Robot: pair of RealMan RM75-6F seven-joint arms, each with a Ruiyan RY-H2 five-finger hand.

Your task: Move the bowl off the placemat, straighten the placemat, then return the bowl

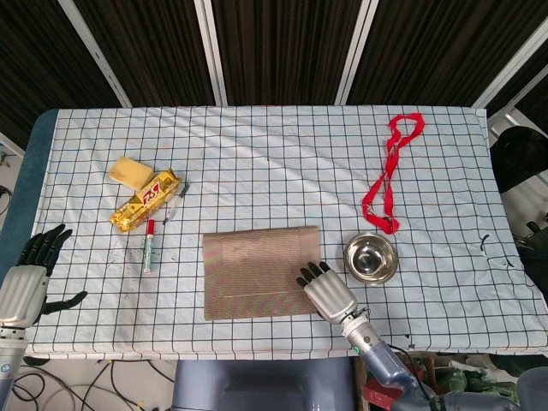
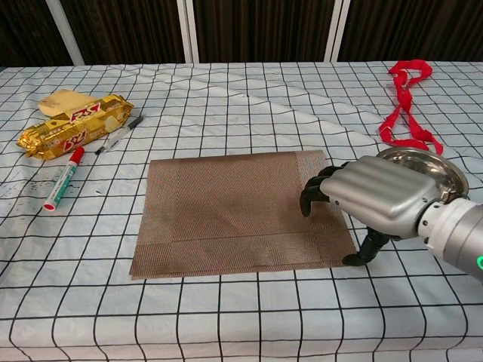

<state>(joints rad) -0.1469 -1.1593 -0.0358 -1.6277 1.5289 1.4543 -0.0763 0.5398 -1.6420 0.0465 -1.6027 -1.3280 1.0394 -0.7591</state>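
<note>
1. The bowl was seen off the placemat, standing on the bench just beside the mat's right edge, toward the front-right part of the bench; the first step was therefore judged done.
2. The straightening step was judged to be in hand: the right hand was laid over the mat's right end near the front edge of the bench, its fingertips pressed on the weave and its thumb set down just off the mat's front-right corner. Nothing was gripped; the fingers were bent but apart.
3. The left hand was held empty and spread at the front-left corner of the bench, well apart from the mat.
4. The next move was judged to call for the mat being dragged or turned until its edges ran with the bench's grid lines, then the bowl being lifted back onto it.
5. The left hand was shown only by the head view, as was the mat's squareness to the grid; the fingertip contact and the thumb's place were shown clearly only by the chest view.
</note>
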